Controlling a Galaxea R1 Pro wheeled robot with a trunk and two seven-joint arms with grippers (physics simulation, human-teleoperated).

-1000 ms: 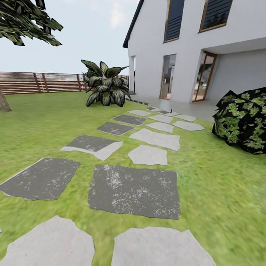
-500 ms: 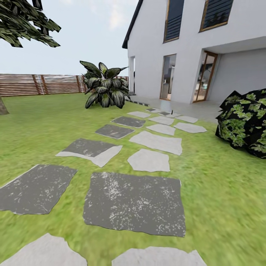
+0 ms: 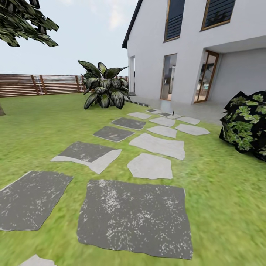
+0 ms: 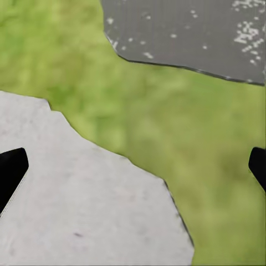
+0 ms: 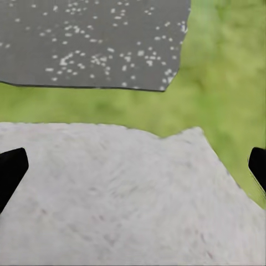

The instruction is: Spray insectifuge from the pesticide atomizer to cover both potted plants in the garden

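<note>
Left gripper and right gripper both spread wide, empty, hanging over stepping stones and lawn. Judged step: transit, searching. Small dark object, perhaps the atomizer, at the path's far end; potted plants unseen; fence upper left. Next: keep driving, locate atomizer.

Ahead of the grippers: about thirteen stepping stones, one broad-leaved plant, one leafy bush, one fence, one house.

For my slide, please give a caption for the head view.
Stepping-stone path crossing the lawn toward a white house.
</note>
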